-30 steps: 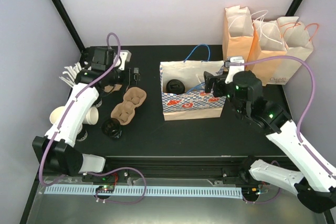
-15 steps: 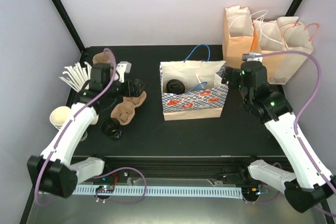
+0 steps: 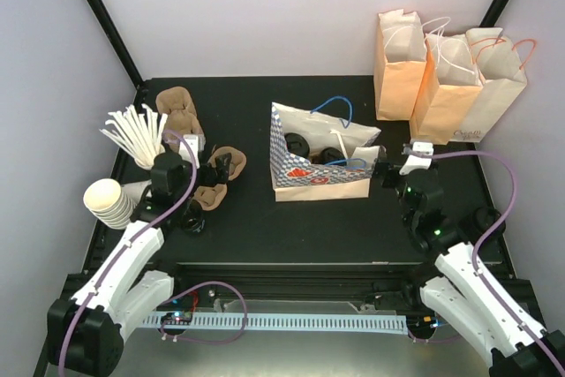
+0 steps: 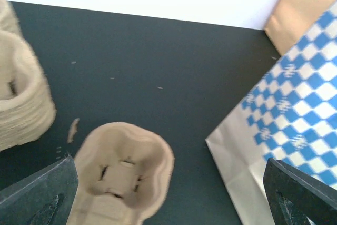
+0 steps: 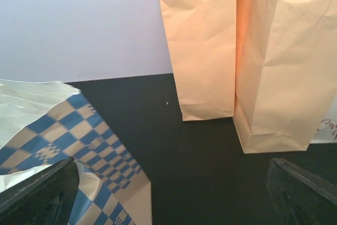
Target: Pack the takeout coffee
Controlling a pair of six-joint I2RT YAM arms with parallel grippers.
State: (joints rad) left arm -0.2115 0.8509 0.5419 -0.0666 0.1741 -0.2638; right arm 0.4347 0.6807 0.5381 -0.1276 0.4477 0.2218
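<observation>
Gaping wide and empty, the left gripper (image 3: 218,174) stood over a pulp cup carrier (image 4: 124,175). The right gripper (image 3: 386,171) — equally spread, holding nothing — sat just beside the blue-checked bag (image 3: 322,179), with the takeout coffee (image 3: 296,143) inside.

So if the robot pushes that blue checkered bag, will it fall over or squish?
Probably squish first: the blue checkered bag is thin paper, and its open top looks skewed and creased. It would likely slide rather than topple, since black cups sit inside, weighing the bottom down. Its looped blue handle seems floppy.
</observation>
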